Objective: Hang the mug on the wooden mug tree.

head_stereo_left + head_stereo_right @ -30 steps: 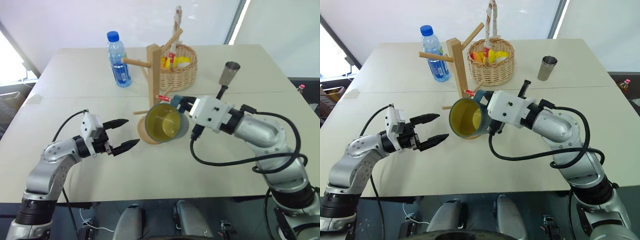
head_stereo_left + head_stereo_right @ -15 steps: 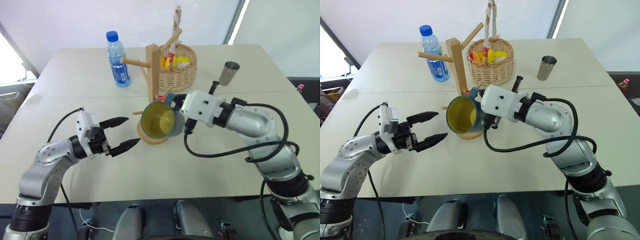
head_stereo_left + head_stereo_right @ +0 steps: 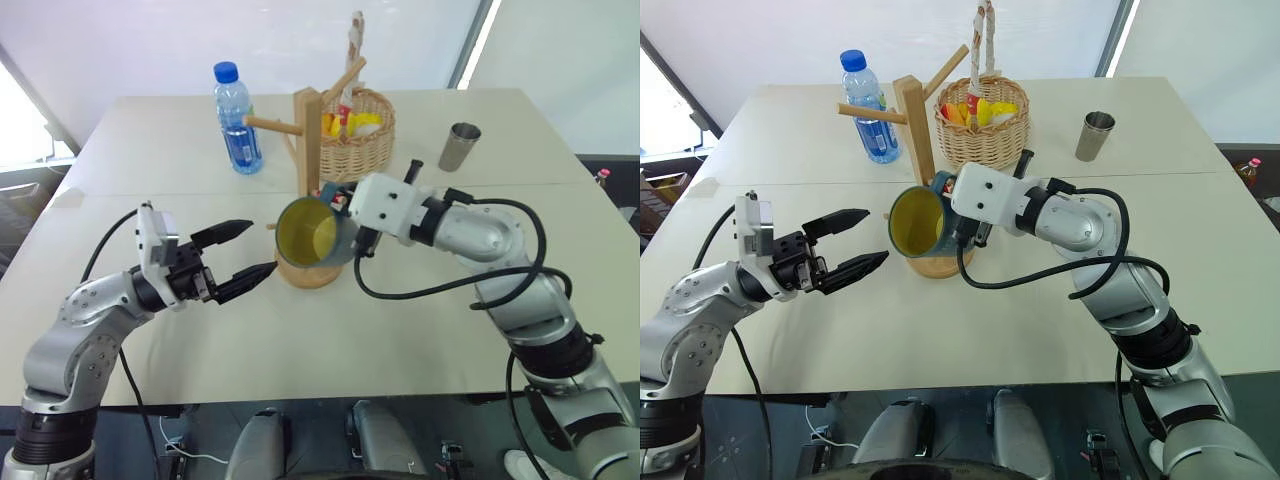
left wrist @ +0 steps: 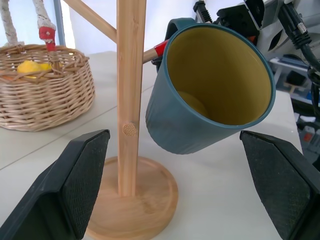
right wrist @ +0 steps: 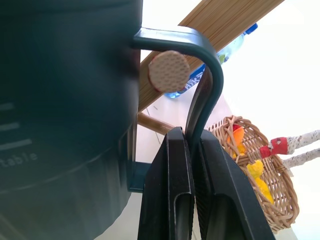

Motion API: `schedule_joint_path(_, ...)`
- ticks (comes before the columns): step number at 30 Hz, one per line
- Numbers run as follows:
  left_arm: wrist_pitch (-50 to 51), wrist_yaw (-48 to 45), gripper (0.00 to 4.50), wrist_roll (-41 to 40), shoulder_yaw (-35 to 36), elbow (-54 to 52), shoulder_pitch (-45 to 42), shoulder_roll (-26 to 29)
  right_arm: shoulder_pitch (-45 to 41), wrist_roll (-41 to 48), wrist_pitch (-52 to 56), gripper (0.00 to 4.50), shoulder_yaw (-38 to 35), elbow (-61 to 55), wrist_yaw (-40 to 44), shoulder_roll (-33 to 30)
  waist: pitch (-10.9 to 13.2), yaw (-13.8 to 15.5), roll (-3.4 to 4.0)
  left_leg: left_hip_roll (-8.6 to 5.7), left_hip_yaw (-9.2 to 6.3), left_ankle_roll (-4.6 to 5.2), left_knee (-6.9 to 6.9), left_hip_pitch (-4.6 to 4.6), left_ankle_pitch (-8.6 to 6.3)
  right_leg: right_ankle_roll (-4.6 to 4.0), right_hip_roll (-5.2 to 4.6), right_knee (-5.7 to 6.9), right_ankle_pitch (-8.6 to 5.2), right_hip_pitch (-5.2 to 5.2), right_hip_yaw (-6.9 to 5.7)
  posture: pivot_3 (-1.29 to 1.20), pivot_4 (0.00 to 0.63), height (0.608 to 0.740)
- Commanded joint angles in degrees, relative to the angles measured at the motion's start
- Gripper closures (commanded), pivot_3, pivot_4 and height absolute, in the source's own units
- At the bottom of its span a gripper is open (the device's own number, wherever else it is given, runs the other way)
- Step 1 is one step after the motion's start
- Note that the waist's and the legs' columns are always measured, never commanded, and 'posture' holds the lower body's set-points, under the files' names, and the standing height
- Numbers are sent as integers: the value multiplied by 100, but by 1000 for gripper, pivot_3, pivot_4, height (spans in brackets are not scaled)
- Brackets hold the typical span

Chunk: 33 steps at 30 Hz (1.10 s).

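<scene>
The dusty-blue mug (image 3: 310, 232) with its yellow-green inside hangs tilted beside the post of the wooden mug tree (image 3: 306, 140), just above the round base (image 4: 145, 200). My right gripper (image 5: 192, 136) is shut on the mug's loop handle (image 5: 202, 90). In the right wrist view the round end of a lower peg (image 5: 169, 71) sits inside the handle loop. My left gripper (image 3: 262, 247) stands open with nothing in it, to the left of the mug and apart from it, pointing at the mug and the post.
A water bottle (image 3: 236, 120) stands behind the tree to the left. Right behind the tree is a wicker basket (image 3: 358, 135) with yellow and red items. A steel tumbler (image 3: 461, 146) stands at the back right. Upper pegs stick out left and right of the post.
My right gripper has carried the mug left toward the post, bringing the handle over the lower peg. My left gripper has risen a little and stays open.
</scene>
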Motion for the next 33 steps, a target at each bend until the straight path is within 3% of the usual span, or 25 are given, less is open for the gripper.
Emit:
schedule_joint_path(1,-41,19,0,0,50,-121,-77,42,-135,-82,-246,2677,-198,-126,-75,-18,0,0,0,0,0,0,0,0,0,0,0,0,0,0,0,0,150,740)
schedule_joint_path(3,-46,18,0,18,41,-99,-86,48,-111,-68,-308,1722,-293,-164,-24,-108,0,1,0,0,0,0,0,0,0,0,0,0,0,0,0,0,150,740)
schedule_joint_path(11,-79,201,0,229,49,282,-195,-72,615,898,-619,1722,-1809,-361,478,-763,1,13,-3,-2,0,0,-1,-1,0,0,-1,-4,0,3,0,0,150,740)
schedule_joint_path(17,-279,650,0,553,275,837,1,-280,1840,2149,-613,1722,-3342,223,67,81,2,1,-6,0,1,1,-6,4,0,1,0,0,1,7,2,0,150,740)
schedule_joint_path(23,-1096,1739,0,1578,334,1970,192,-872,2475,2057,-1464,1722,-3322,1504,-672,1058,1,-10,-5,0,6,1,-6,14,0,1,2,9,1,7,6,0,150,740)
schedule_joint_path(33,-1742,2554,0,2276,278,2099,427,-1490,2449,2065,-2309,1722,-2863,2519,-976,1594,1,6,-5,0,6,0,-6,9,0,3,0,11,2,1,6,0,150,740)
